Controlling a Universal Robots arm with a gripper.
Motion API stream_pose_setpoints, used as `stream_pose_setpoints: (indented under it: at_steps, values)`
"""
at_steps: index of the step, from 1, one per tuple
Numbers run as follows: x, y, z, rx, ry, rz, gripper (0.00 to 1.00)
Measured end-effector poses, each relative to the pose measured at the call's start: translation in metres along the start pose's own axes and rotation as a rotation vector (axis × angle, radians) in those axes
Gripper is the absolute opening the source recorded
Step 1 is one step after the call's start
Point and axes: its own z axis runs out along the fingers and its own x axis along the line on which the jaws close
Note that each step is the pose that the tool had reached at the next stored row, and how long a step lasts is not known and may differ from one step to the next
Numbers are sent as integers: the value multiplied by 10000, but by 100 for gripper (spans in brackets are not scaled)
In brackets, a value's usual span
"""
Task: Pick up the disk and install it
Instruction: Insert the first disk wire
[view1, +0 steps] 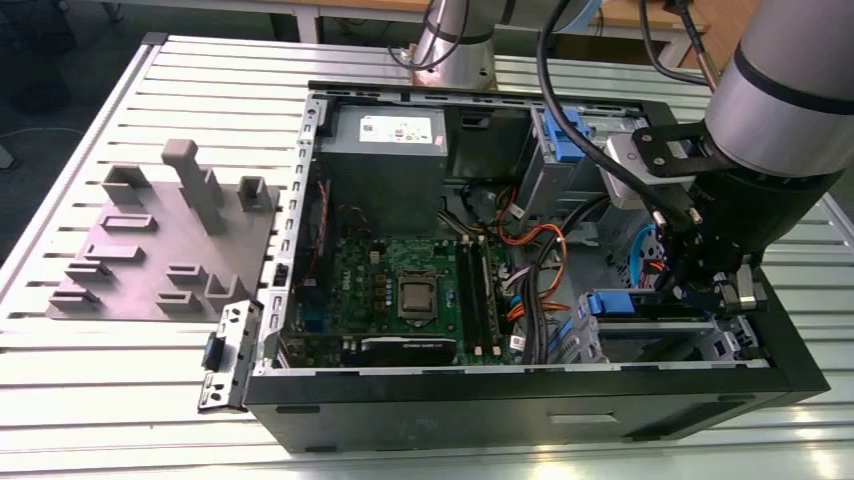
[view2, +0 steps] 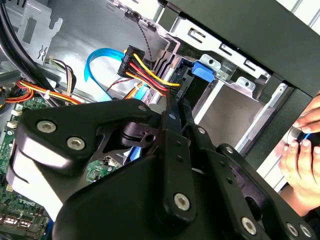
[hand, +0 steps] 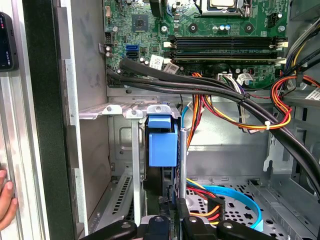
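Pincer (hand: 170, 225) sits down in the drive cage (hand: 120, 112) of the open computer case (view1: 534, 400), fingers nearly together on the disk (hand: 162, 147), which stands edge-on in its slot. I judge the disk rigid, fairly heavy, shock-sensitive; its blue carrier edges are the safest hold.

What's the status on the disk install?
Hand down inside the case, at the drive cage. Disk standing edge-on in the cage slot. Cables bunched beside it; a person's hand at the case edge.

gripper (view1: 714, 290) low, pointing down
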Motion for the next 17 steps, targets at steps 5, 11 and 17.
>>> stream_pose_setpoints:
  at_steps: [5, 11, 17]
  values:
    - [0, 0, 1, 0, 0, 0, 16]
    - [0, 0, 0, 0, -3, 1, 24]
    - [-1, -20, -103, -12, -14, 2, 24]
